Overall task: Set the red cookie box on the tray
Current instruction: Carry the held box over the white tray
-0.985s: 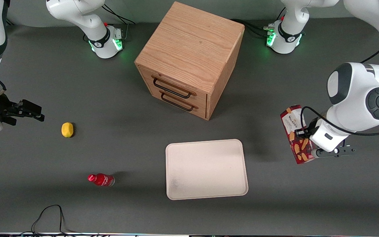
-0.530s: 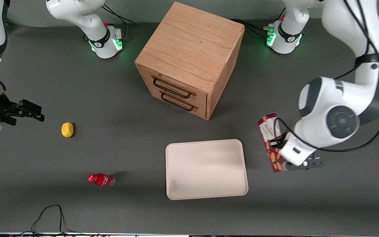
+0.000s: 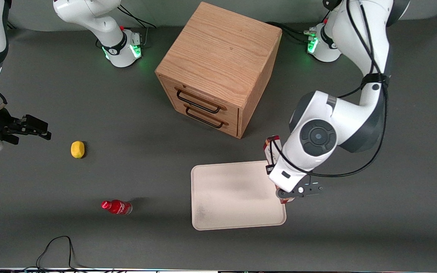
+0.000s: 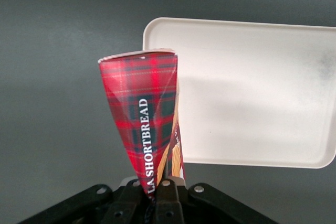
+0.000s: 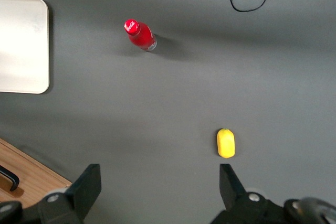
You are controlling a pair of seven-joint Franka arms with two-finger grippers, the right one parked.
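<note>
The red cookie box (image 3: 271,148) is held in the air in my left gripper (image 3: 281,194), mostly hidden under the wrist in the front view. In the left wrist view the red tartan carton (image 4: 144,114) reads "SHORTBREAD" and the black fingers (image 4: 170,195) are shut on its end. The cream-white tray (image 3: 233,195) lies flat on the dark table. The gripper and box hang over the tray's edge at the working arm's end. The tray also shows in the left wrist view (image 4: 252,93) and in the right wrist view (image 5: 21,45).
A wooden two-drawer cabinet (image 3: 218,68) stands farther from the front camera than the tray. A small red bottle (image 3: 117,207) and a yellow lemon (image 3: 77,149) lie toward the parked arm's end of the table. A black cable (image 3: 57,250) loops near the front edge.
My left gripper has carried the box sideways from the working arm's end of the table to over the tray's edge. The tray, bottle and lemon have not moved.
</note>
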